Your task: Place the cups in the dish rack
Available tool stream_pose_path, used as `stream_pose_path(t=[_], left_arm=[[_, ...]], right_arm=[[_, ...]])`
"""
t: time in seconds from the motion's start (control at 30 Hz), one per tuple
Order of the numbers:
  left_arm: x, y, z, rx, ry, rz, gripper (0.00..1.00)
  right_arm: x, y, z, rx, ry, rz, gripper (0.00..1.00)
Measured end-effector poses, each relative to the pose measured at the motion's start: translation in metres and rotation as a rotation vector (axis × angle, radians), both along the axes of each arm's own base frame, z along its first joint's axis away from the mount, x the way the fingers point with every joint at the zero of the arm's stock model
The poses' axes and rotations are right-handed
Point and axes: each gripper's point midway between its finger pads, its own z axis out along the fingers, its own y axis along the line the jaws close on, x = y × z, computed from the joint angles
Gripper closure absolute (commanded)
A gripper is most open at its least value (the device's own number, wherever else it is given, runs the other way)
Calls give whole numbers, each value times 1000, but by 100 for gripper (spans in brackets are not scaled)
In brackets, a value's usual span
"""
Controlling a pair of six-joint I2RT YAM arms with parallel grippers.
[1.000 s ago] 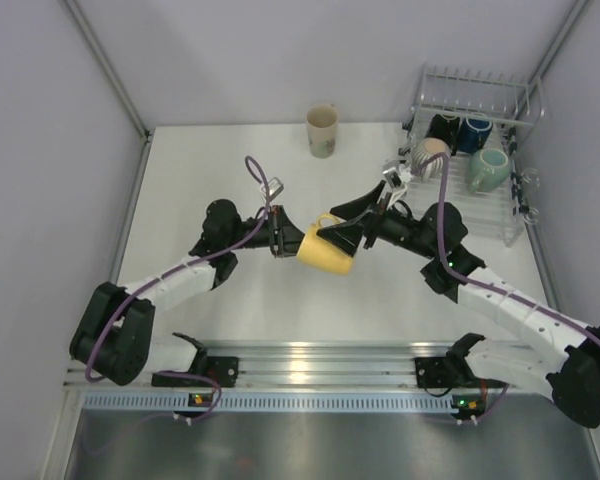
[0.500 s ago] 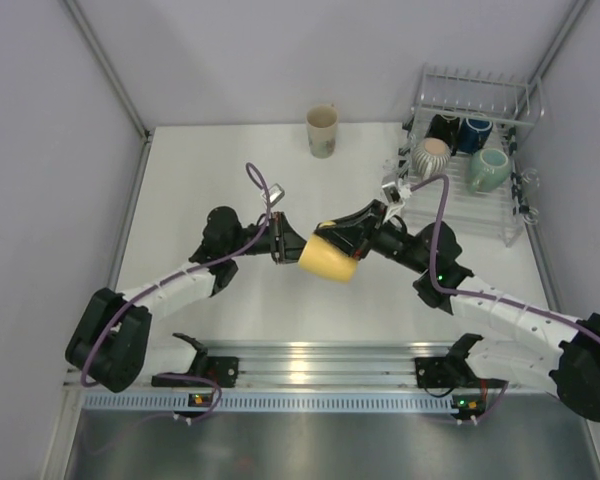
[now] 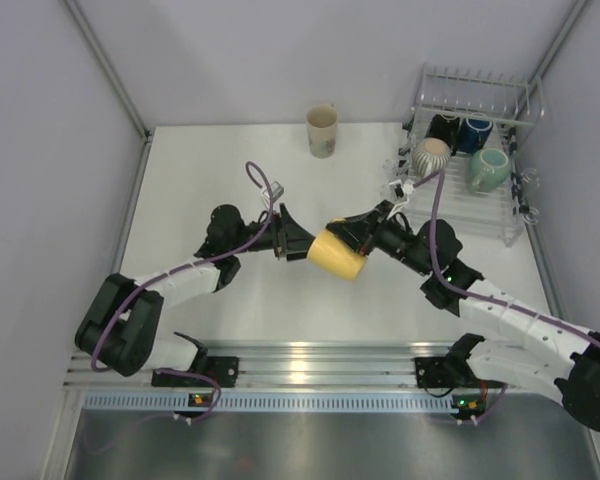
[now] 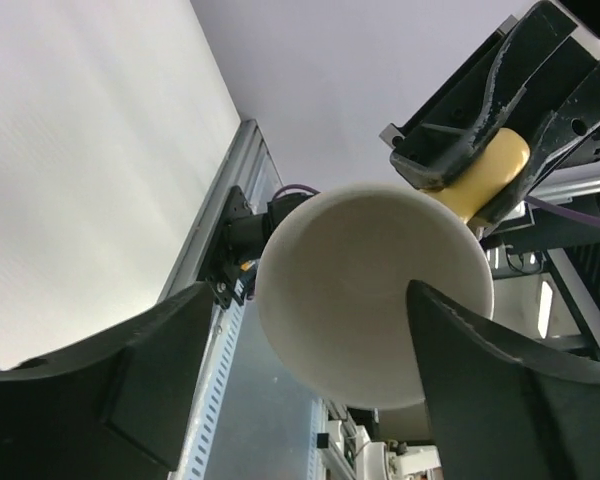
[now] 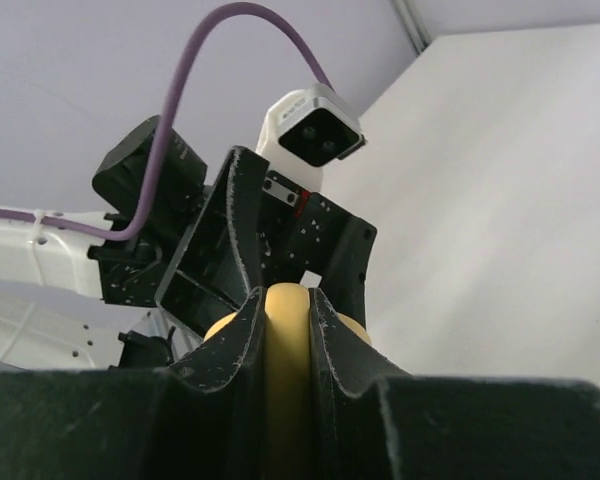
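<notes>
A yellow cup (image 3: pixel 338 253) hangs in the air above the middle of the table. My right gripper (image 3: pixel 354 235) is shut on its handle (image 5: pixel 287 345), which fills the gap between the right fingers (image 5: pixel 238 335). My left gripper (image 3: pixel 298 238) stands open just left of the cup. Its fingers (image 4: pixel 130 380) flank the cup's open mouth (image 4: pixel 370 290) without pressing it. The dish rack (image 3: pixel 477 82) stands at the far right. It holds a grey ribbed cup (image 3: pixel 432 155), a black cup (image 3: pixel 443 128), a dark blue cup (image 3: pixel 475 132) and a teal cup (image 3: pixel 487 170). A tall cream cup (image 3: pixel 322 131) stands at the table's far edge.
Grey walls close in the white table (image 3: pixel 230 170) on the left, back and right. A metal rail (image 3: pixel 310 365) with both arm bases runs along the near edge. Both arms meet over the table's centre.
The right gripper has shut on the yellow cup's handle. The left gripper, shut on the cup before, has since opened. The cup has shifted slightly right.
</notes>
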Motion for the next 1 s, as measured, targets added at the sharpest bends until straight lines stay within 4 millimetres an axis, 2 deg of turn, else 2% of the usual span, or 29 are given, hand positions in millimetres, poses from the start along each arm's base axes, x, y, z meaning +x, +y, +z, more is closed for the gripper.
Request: stream_pose_path(t=[0.03,0.23,0.37,0.5,0.57,0.67,0.83,1.0], left_arm=[[2,1,-1,3,1,5,2],[28,17,-20,86,16,108,2],[57,39,-34,226,15,264,2],[74,60,-30,368,-50,404,2],[75,72,-27,425,-90,459,2],[72,86,-26,490,-126,515,2],[64,103,-25,559,-160,565,2],[57,110,-22,576,-182,586,2]], right_arm=[[2,-3,-2,-13,16,-9,100],[25,-38,-9,-101,112,-138,100],[50,-84,-16,-182,260,-315,100],[76,-140,-19,-213,417,-528,100],[90,-165,-23,-214,499,-626,100],[107,-190,-31,-216,613,-735,100],[134,-214,-39,-186,792,-858,100],[157,-237,-40,-90,921,-983,100]])
